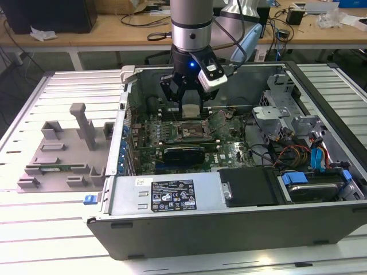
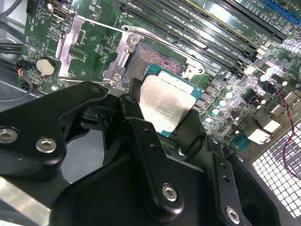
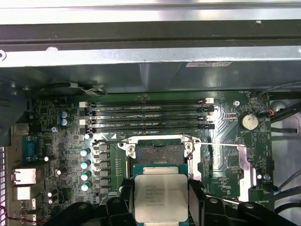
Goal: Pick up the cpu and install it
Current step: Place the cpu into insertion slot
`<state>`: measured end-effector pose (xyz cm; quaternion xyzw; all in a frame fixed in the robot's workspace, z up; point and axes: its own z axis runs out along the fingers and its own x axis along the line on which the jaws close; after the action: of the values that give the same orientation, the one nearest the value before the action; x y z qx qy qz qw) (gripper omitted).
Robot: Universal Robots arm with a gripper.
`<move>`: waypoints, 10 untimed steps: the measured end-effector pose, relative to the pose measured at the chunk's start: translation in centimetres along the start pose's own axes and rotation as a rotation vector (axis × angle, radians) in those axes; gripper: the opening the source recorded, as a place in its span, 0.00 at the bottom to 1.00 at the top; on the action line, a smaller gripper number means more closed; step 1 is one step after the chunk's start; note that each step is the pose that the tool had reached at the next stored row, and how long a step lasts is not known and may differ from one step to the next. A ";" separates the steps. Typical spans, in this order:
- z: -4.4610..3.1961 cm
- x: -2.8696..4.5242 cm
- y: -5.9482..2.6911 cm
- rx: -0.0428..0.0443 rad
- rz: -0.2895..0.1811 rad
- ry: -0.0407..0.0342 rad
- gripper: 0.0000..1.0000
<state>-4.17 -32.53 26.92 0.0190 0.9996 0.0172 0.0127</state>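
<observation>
The arm (image 1: pixel 191 23) comes straight down, wrist upright, with the gripper (image 1: pixel 192 116) pointing downward. In both wrist views its black fingers (image 2: pixel 189 128) are closed against opposite edges of the cpu (image 3: pixel 161 200), seemingly a firm hold.

I look down into an open computer case (image 1: pixel 241 226) on the slatted worktop (image 1: pixel 51 235). Its green motherboard (image 3: pixel 51 117) carries a dark square socket (image 3: pixel 159 154) in a metal frame, long memory slots (image 3: pixel 146 114) between that and the case wall, and a round coin cell (image 3: pixel 248 121) beside the frame. A grey plastic tray (image 1: pixel 57 157) lies outside the case on the exterior view's left; blue cables (image 1: pixel 317 157) run inside on the exterior view's right.
</observation>
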 end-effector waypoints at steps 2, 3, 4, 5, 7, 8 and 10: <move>0.00 0.00 0.00 0.0001 0.000 0.0000 0.55; 0.01 0.00 0.00 0.0000 0.003 -0.0001 0.55; 0.01 0.00 0.00 0.0004 0.019 -0.0008 0.55; 0.01 0.00 0.00 0.0010 0.046 -0.0017 0.55; 0.02 0.00 0.00 0.0024 0.102 -0.0036 0.55; 0.02 0.00 0.00 0.0033 0.133 -0.0047 0.55; 0.03 0.00 0.00 0.0044 0.178 -0.0063 0.55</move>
<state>-4.17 -32.53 26.89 0.1081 0.9939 0.0160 0.0142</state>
